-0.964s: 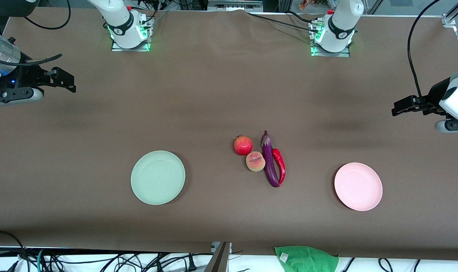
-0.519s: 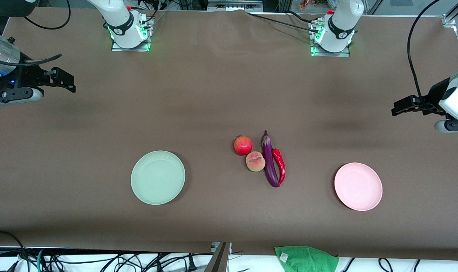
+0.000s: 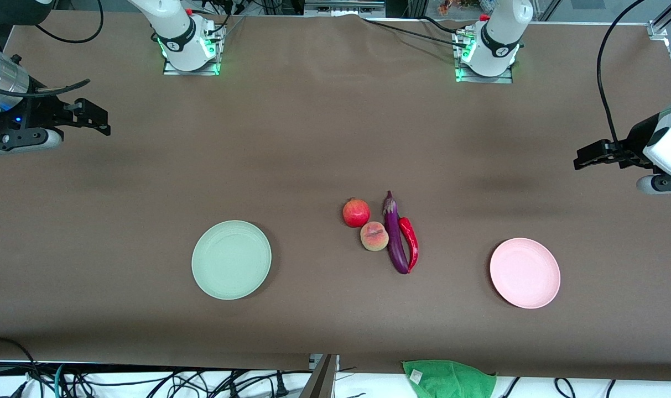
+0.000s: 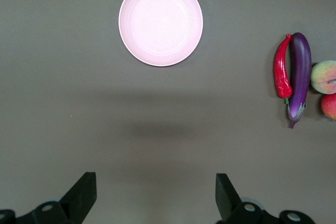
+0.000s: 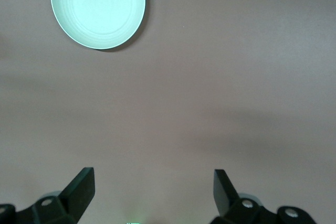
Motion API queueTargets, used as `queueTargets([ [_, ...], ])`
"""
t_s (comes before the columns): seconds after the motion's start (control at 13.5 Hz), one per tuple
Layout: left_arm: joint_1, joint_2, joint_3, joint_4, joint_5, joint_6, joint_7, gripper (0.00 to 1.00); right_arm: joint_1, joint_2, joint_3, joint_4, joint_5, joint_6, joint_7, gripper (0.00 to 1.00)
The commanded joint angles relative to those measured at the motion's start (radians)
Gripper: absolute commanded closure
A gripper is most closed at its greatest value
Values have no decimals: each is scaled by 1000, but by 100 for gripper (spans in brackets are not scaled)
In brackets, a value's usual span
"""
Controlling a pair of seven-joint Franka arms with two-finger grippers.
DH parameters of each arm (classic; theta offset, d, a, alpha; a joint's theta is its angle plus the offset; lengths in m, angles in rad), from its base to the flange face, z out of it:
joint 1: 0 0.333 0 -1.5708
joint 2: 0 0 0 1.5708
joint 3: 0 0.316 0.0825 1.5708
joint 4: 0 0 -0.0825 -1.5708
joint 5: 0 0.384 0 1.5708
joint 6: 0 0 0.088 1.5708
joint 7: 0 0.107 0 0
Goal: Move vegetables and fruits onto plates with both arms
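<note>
Sitting bare — green plate [image 3: 231, 260], pink plate [image 3: 525, 272].

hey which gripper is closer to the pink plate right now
Left. The left gripper hangs open above the table at the left arm's end, on the same side as the pink plate. The right gripper, also open, is at the right arm's end, past the green plate.
</note>
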Motion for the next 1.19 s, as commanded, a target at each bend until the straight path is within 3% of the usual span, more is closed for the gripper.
queueTargets([
  [0.0,8,-11,-9,-15,19,10,20,0,-4,0,-2,11,15,-15,-8,0],
  [0.67,6,4,-12,-25,7,10,14,0,-4,0,-4,11,15,-15,-8,0],
  [1.11,5,79,-81,-25,5,83,8,0,-4,0,-4,11,15,-15,-8,0],
])
